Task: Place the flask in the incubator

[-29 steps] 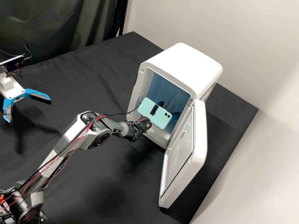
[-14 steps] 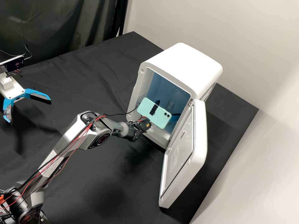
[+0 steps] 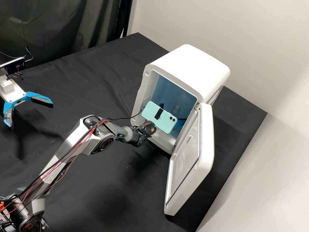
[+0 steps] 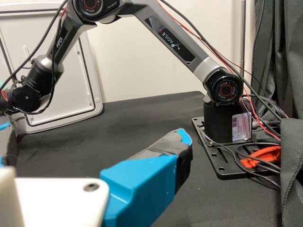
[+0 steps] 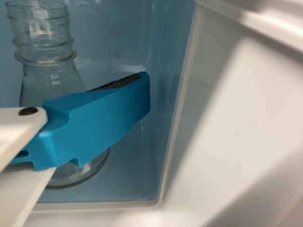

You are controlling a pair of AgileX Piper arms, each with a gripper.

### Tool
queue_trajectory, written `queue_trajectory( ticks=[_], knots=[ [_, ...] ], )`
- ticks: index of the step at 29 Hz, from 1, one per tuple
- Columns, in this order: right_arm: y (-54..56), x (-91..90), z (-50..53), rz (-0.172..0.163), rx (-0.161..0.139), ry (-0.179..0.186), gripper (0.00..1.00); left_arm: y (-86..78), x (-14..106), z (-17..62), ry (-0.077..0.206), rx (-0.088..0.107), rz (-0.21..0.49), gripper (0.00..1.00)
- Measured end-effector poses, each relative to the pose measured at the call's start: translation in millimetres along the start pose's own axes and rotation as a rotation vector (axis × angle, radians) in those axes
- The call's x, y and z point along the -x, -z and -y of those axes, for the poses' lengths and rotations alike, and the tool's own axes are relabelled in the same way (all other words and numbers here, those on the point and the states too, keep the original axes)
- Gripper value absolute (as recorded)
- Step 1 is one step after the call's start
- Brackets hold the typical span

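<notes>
The white incubator (image 3: pixel 193 64) stands at the bench's right with its door (image 3: pixel 190 154) swung open. A clear glass flask (image 3: pixel 177 105) stands upright on the blue floor inside. My right gripper (image 3: pixel 172 112) is inside the chamber, open. Its blue fingers lie on either side of the flask. In the right wrist view one finger (image 5: pixel 94 118) crosses in front of the flask (image 5: pixel 45 66), whose base rests on the floor. My left gripper (image 3: pixel 28 113) hangs open over the bench's far left, holding nothing. One of its fingers (image 4: pixel 142 179) is close up in the left wrist view.
A mint-green phone (image 3: pixel 159 116) on the right wrist hides part of the chamber opening. The right arm (image 3: pixel 93 137) stretches across the black bench from the front left. Its base plate and cables (image 4: pixel 236 156) sit near the left gripper.
Inside the incubator, the right gripper has not moved and is still open. The flask stays standing. The left arm has not moved.
</notes>
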Motion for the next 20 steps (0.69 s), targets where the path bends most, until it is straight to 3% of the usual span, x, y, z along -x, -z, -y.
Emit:
queue_trajectory(
  ticks=[9,12,15,20],
  knots=[
    [-5.6,6.5,8.1,0.022,-0.004,0.03,1.0,-0.4,0.5,-1.5,-0.009,-0.004,0.001,1.0],
    [-3.9,13.1,6.5,0.025,-0.028,0.033,1.0,-0.7,0.9,-2.6,-0.015,-0.006,0.002,1.0],
    [1.9,21.7,3.6,0.003,-0.047,0.016,1.0,-0.7,0.9,-2.6,-0.015,-0.006,0.002,1.0],
    [14.2,42.0,5.7,-0.034,-0.055,0.004,1.0,-0.7,0.9,-2.6,-0.015,-0.006,0.002,1.0]
  ],
)
